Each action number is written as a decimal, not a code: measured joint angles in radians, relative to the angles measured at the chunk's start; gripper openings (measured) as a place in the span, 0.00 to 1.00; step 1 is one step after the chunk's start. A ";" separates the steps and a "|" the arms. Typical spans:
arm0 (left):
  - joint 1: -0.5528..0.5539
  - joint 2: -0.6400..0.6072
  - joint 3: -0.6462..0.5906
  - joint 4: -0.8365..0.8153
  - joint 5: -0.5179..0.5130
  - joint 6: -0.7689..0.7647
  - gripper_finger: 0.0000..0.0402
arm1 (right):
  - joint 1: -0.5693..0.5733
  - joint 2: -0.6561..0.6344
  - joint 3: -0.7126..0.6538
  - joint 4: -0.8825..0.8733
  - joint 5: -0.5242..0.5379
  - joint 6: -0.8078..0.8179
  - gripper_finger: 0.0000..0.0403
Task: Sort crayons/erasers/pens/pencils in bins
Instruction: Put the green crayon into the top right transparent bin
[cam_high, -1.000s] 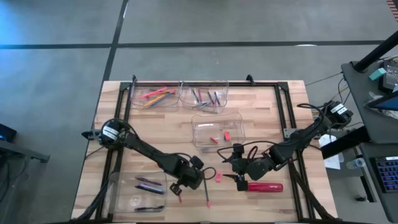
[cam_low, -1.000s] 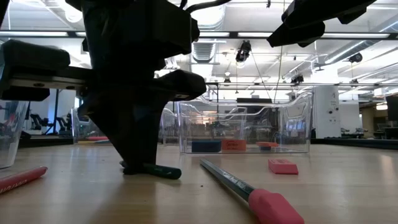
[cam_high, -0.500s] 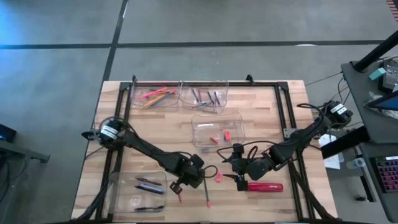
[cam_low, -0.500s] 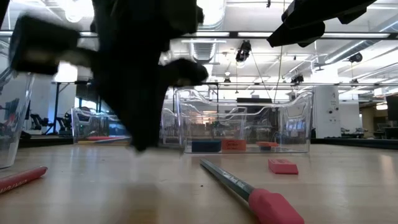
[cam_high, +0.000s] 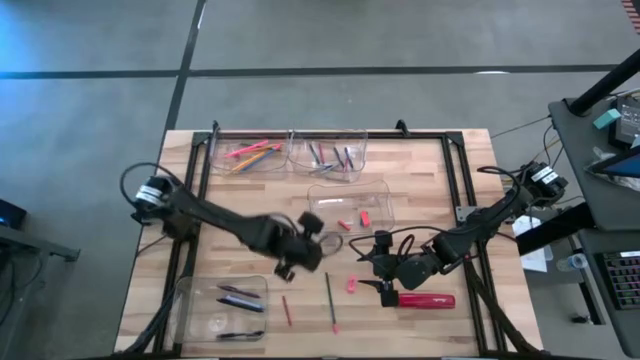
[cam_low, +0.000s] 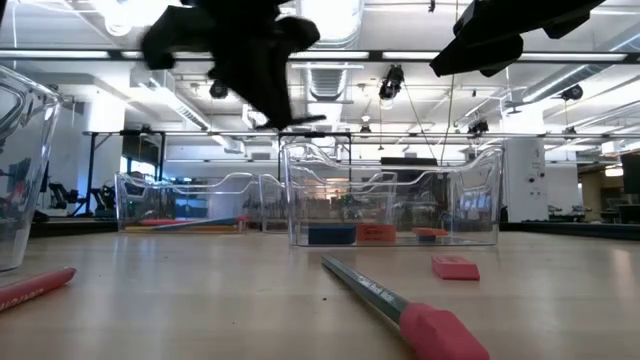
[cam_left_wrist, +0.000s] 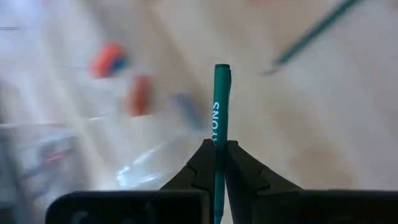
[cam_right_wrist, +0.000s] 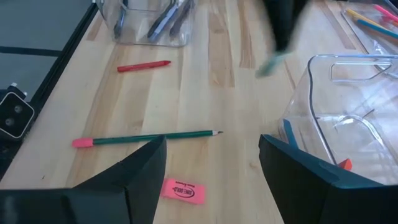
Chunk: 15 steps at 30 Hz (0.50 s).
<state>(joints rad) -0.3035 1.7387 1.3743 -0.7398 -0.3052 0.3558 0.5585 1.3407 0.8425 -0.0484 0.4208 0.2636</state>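
Observation:
My left gripper (cam_high: 298, 252) hangs above the table's middle, just near of the middle bin (cam_high: 348, 208), shut on a teal-green crayon (cam_left_wrist: 217, 106) with white lettering. In the low view the gripper (cam_low: 255, 60) is high up. My right gripper (cam_high: 385, 287) waits open at the near right, above a pink eraser (cam_right_wrist: 185, 191). A green pencil with a pink end (cam_high: 330, 300) and a red crayon (cam_high: 286, 309) lie flat on the wood. Pencils fill the far-left bin (cam_high: 255, 152). Crayons lie in the far-centre bin (cam_high: 330, 155). My left gripper pinches the crayon's rear part (cam_left_wrist: 215, 155) between its two fingertips. The crayon runs along the fingers and sticks out ahead of them to its flat end (cam_left_wrist: 222, 67). The fingers slant down from above. The crayon is lifted clear of the table.
A large red oblong object with white lettering (cam_high: 427, 299) lies beside my right gripper. A fourth bin (cam_high: 222, 308) with dark sticks stands at the near left. The middle bin holds a few erasers (cam_high: 364, 216). Bare wood lies between the bins.
My left gripper has risen from the table with the teal-green crayon and gone toward the far edge, nearing the middle bin, tipping less steeply. The crayon, lying on the wood a second ago, is now lifted clear. The red crayon beneath where the gripper stood now shows.

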 joint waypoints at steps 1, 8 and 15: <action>0.024 -0.018 0.000 0.004 -0.020 0.027 0.00 | 0.000 0.000 0.000 0.001 0.000 0.001 0.61; 0.296 -0.094 0.002 0.129 -0.045 0.218 0.00 | 0.000 0.000 0.000 0.000 0.000 0.000 0.61; 0.646 -0.027 0.012 0.390 0.061 0.358 0.01 | -0.001 0.000 0.000 0.000 0.000 -0.002 0.61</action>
<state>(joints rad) 0.3425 1.7113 1.3867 -0.3500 -0.2439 0.7133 0.5579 1.3407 0.8425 -0.0481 0.4210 0.2614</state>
